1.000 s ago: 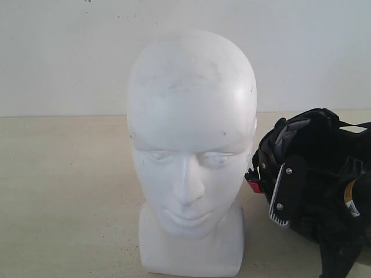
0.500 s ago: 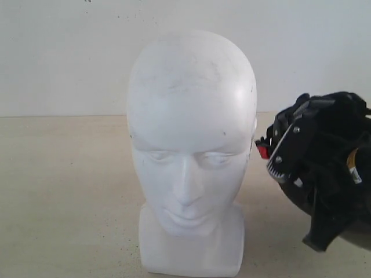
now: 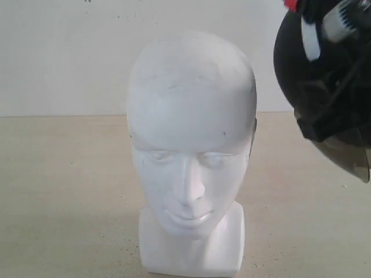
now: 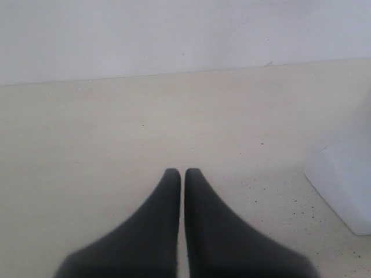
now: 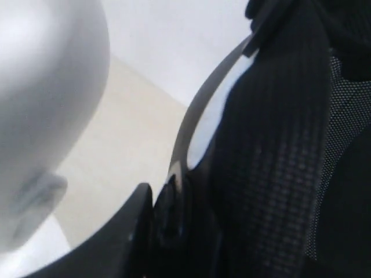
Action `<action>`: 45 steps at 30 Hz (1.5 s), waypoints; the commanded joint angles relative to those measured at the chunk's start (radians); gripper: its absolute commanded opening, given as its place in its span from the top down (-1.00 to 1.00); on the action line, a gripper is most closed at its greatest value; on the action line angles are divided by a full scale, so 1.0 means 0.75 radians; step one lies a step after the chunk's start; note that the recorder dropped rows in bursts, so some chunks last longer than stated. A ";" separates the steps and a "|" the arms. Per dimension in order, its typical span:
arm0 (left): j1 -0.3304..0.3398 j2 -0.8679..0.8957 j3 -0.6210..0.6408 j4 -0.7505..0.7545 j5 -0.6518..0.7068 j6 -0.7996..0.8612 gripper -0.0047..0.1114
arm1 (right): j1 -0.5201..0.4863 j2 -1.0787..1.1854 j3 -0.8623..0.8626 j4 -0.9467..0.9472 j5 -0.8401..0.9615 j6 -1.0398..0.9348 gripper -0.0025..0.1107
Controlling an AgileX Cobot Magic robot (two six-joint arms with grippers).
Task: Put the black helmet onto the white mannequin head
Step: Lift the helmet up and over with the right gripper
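Note:
The white mannequin head stands upright in the middle of the table, facing the exterior camera; its side also fills one edge of the right wrist view as the mannequin head. The black helmet hangs in the air at the upper right, level with the head's crown, its smoky visor pointing down and its red buckle at the top edge. My right gripper is shut on the helmet's rim, with mesh padding beside it. My left gripper is shut and empty, low over the table near the neck base.
A beige speckled tabletop runs back to a plain white wall. Open table lies to the left of the head and under the raised helmet.
The helmet has risen from the table at the right to the height of the head's crown, tipping over as it went. The mannequin head has stayed still.

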 commanded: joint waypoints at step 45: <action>0.003 -0.005 0.004 -0.010 0.001 -0.015 0.84 | -0.039 -0.058 0.355 0.814 -1.946 0.097 0.96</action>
